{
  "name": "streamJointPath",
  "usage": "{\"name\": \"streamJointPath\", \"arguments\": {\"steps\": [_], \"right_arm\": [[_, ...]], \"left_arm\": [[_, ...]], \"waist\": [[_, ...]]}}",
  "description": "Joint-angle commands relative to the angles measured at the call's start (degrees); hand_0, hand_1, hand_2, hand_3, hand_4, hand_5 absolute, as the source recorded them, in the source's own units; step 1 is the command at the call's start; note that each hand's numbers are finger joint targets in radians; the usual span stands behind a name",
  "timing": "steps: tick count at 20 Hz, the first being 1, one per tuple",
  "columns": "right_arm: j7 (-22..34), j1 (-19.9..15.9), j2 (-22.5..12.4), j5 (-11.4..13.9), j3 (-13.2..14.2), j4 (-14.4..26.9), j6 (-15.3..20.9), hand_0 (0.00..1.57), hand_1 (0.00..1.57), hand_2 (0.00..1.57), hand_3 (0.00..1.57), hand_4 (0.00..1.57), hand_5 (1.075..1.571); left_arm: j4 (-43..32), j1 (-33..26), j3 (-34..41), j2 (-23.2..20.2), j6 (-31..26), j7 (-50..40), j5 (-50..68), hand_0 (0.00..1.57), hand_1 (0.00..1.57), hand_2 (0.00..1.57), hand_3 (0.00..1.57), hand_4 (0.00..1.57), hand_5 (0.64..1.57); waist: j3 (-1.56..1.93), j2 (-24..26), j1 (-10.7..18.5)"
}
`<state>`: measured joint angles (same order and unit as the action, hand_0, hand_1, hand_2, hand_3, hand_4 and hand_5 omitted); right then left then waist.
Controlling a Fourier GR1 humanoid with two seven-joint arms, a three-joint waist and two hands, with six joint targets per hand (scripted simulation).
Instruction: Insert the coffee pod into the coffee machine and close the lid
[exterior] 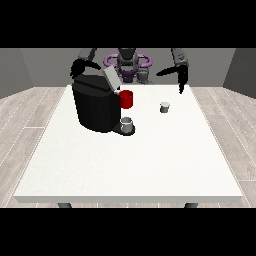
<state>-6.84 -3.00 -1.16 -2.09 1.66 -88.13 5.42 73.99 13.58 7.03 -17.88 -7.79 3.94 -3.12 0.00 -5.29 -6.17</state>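
Look first at the black hand at the view's right (pixel 182 80): it hangs over the far edge of the large white worktop (pixel 130 165), fingers straight and pointing down, released, with nothing in it. Just below it and nearer you, well apart from its fingertips, the small pale grey coffee pod (pixel 164 107) stands upright on the worktop, its short axis vertical and its wider rim on top.

Now the hand at the view's left (pixel 76 68): it sits behind the top rear corner of the bulky black coffee machine (pixel 95 106), and you cannot tell how its fingers lie.

The machine stands on the left half of the worktop. Its grey lid (pixel 110 78) is raised, tilting up and back to the left. At the machine's front, facing the view's right, you see a red pod holder (pixel 126 99). Below that, a small grey cup (pixel 127 124) rests on the machine's dark base. The pod lies to the right of the machine, clearly apart from it.
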Motion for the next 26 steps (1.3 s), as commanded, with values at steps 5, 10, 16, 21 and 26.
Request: {"name": "streamJointPath", "arguments": {"steps": [5, 10, 16, 21, 26], "right_arm": [[2.64, -7.42, -2.04, -0.87, 2.56, 1.99, 0.27, 0.0, 0.0, 0.0, 0.0, 0.36, 1.571], [5.09, -5.84, 1.09, 4.05, -2.98, 2.22, 5.25, 0.0, 0.0, 0.0, 0.0, 0.37, 1.571], [4.85, -6.79, -1.52, 2.89, 0.88, 7.61, 3.12, 0.0, 0.0, 0.0, 0.0, 0.42, 1.571], [4.48, -8.01, -2.63, 2.92, 1.26, 8.01, 2.17, 0.0, 0.0, 0.0, 0.0, 0.39, 1.571], [4.37, -8.92, -1.75, 2.75, 1.02, 7.74, 2.66, 0.0, 0.0, 0.0, 0.0, 0.43, 1.571]], "left_arm": [[-12.98, 8.55, 2.35, -3.19, -0.99, 1.49, -2.39, 0.0, 0.0, 0.0, 0.0, 0.0, 1.571], [-18.76, 11.36, 0.11, -1.89, 2.59, 0.57, -7.59, 0.0, 0.0, 0.0, 0.0, 0.0, 1.571], [-22.57, 11.39, -3.05, -0.75, 2.49, 1.38, -12.1, 0.0, 0.0, 0.2, 0.0, 0.0, 1.571], [-28.12, 15.41, -1.51, -2.4, 3.98, 1.66, -14.28, 0.45, 0.45, 0.61, 0.3, 0.0, 1.571], [-32.08, 14.69, -3.3, -3.23, 4.77, 4.87, -18.16, 0.62, 0.62, 0.74, 0.48, 0.0, 1.571]], "waist": [[-0.01, -5.6, -0.78], [-0.01, -4.36, -1.62], [0.0, -2.48, 0.05], [0.0, -3.65, -1.36], [-0.01, -4.16, -0.89]]}}
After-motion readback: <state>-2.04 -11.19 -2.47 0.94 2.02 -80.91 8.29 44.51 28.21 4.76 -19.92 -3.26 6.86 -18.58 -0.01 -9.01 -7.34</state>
